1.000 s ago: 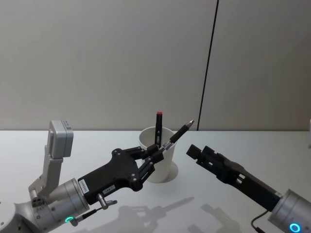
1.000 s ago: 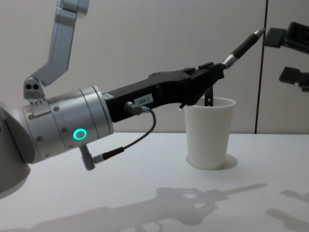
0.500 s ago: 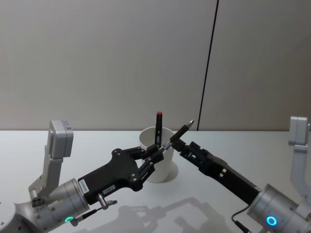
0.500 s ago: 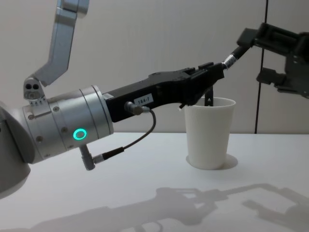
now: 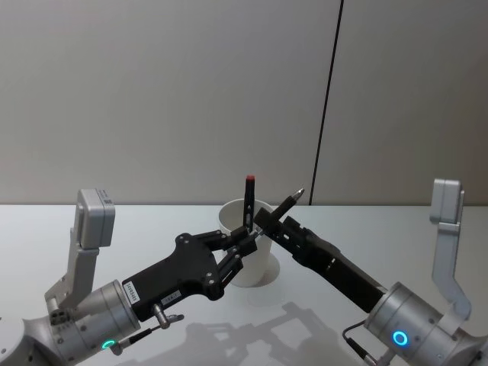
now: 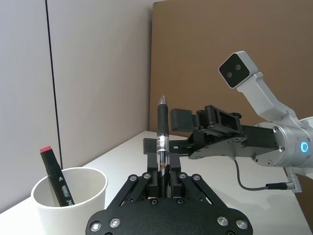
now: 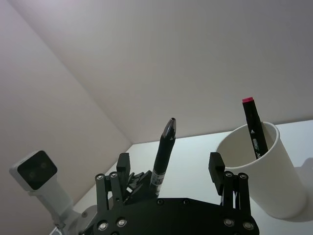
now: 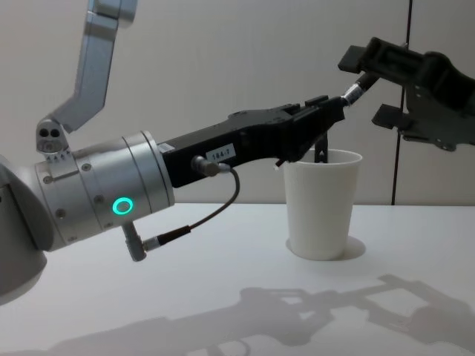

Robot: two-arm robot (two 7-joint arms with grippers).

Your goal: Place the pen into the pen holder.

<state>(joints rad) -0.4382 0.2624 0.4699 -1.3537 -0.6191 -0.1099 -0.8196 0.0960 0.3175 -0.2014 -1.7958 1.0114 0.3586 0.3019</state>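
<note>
Jaws first: our left jaws pinch the pen point(image 5: 287, 203) low on its barrel. In the head view it slants up over the rim of the pen holder point(image 5: 263, 263), not in it (a red-capped marker point(image 5: 249, 200) already stands inside). A second ago our right arm point(image 5: 415, 339) hung well apart; now the right jaws have slid in around the pen's upper half.

In the left wrist view the pen point(image 6: 162, 129) rises upright, with the right jaws spread behind it.

In the right wrist view the pen point(image 7: 163, 152) stands between those spread jaws, the pen holder point(image 7: 261, 181) just beside.

In the chest view the right jaws bracket the pen point(image 8: 358, 85) above the pen holder point(image 8: 323, 211) on the desk point(image 8: 223, 297).

We judge a handover is being set up: the right jaws must close before the left jaws let go.
</note>
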